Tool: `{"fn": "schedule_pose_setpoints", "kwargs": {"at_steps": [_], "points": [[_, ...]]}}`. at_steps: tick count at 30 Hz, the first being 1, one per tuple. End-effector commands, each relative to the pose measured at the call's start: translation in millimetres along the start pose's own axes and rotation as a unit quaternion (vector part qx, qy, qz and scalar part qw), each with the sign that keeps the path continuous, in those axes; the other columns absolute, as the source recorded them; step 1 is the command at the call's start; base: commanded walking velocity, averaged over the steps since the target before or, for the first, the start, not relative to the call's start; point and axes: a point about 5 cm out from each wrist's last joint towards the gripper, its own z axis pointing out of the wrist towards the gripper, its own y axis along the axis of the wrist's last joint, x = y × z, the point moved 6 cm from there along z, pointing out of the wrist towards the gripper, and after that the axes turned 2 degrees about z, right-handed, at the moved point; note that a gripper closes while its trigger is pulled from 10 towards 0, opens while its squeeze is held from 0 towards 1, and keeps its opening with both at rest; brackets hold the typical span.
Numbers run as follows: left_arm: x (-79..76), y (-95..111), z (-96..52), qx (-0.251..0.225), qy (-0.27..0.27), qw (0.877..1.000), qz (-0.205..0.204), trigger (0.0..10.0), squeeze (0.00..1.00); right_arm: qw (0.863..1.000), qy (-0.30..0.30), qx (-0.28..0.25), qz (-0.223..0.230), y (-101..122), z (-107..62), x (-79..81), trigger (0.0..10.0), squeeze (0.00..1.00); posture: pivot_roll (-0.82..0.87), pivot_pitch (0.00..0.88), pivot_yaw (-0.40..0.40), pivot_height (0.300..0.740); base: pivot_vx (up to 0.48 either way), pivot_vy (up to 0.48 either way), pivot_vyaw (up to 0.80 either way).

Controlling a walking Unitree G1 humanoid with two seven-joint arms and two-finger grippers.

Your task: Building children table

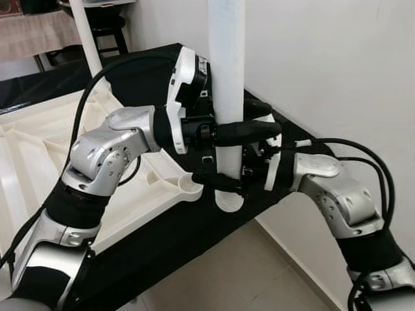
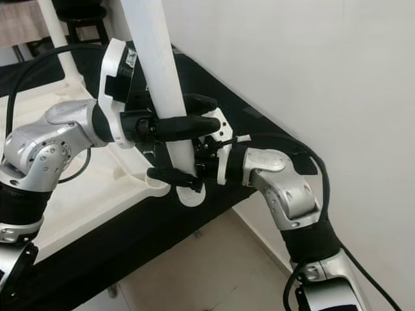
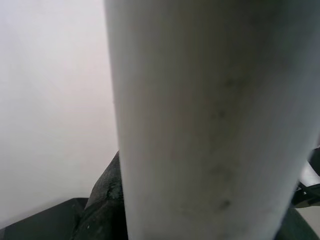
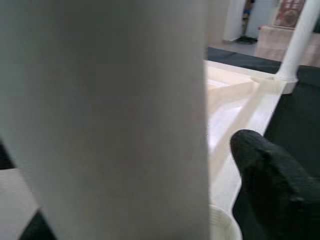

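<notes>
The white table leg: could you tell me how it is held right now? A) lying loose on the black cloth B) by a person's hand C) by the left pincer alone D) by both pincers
D: the left pincer and the right pincer both clamp the upright white table leg, the right one lower down.

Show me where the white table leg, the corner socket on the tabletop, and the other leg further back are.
white table leg (image 1: 226, 78): left eye view, mid-shaft above the claws.
corner socket (image 1: 189, 187): left eye view, round rim.
back leg (image 1: 85, 35): left eye view, lower shaft.

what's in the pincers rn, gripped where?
Both hold the white table leg near its lower end: left pincer above, right pincer below, just over the tabletop's corner socket.
</notes>
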Motion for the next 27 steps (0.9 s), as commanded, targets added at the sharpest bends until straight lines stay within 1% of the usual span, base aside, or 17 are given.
{"fn": "schedule_pose_setpoints", "kwargs": {"at_steps": [1, 2, 5, 13, 14, 15, 18, 27], "points": [[-11.8, 7.6, 10.0, -0.01, -0.04, 0.999, 0.006, 10.0, 0.0, 1.0, 0.025, -0.006, 0.014, -2.8, 6.7, 11.2, 0.0, 0.0, 0.02, 0.103, -0.042, 0.74, 0.0, 0.0, 0.0], [-11.4, 9.6, 10.4, -0.011, -0.042, 0.999, 0.004, 10.0, 0.0, 0.999, 0.03, -0.009, 0.017, -1.6, 7.4, 12.9, 0.0, 0.0, 0.01, 0.119, -0.039, 0.74, 0.0, 0.0, 0.0], [-10.7, 10.4, 10.6, -0.013, -0.045, 0.999, 0.003, 10.0, 0.0, 0.999, 0.034, -0.01, 0.018, -0.6, 8.6, 13.7, 0.0, 0.0, 0.01, 0.128, -0.04, 0.74, 0.0, 0.0, 0.0], [-10.2, 9.8, 11.0, -0.012, -0.048, 0.999, 0.002, 10.0, 0.0, 0.999, 0.036, -0.01, 0.019, 0.1, 9.7, 13.6, 0.0, 0.0, 0.0, 0.132, -0.037, 0.74, 0.0, 0.0, 0.0], [-10.2, 9.8, 11.0, -0.012, -0.048, 0.999, 0.002, 10.0, 0.0, 0.999, 0.036, -0.01, 0.019, 0.1, 9.7, 13.6, 0.0, 0.0, 0.0, 0.132, -0.037, 0.74, 0.0, 0.0, 0.0], [-10.4, 9.4, 13.2, -0.012, -0.054, 0.998, 0.001, 10.0, 0.0, 0.999, 0.039, -0.007, 0.022, -1.2, 10.6, 12.9, 0.0, 0.0, 0.0, 0.131, -0.059, 0.74, 0.0, 0.0, 0.0], [-11.5, 9.1, 15.7, -0.014, -0.062, 0.998, 0.0, 10.0, 0.0, 0.999, 0.042, -0.004, 0.025, -3.0, 11.6, 12.0, 0.0, 0.0, 0.0, 0.127, -0.061, 0.74, 0.0, 0.0, 0.0], [-14.0, 9.6, 16.5, -0.008, -0.077, 0.997, 0.011, 10.0, 0.0, 0.999, 0.036, 0.002, 0.025, -4.2, 13.4, 7.8, 0.0, 0.0, 0.0, 0.116, -0.07, 0.74, 0.0, 0.0, 0.0]]}}
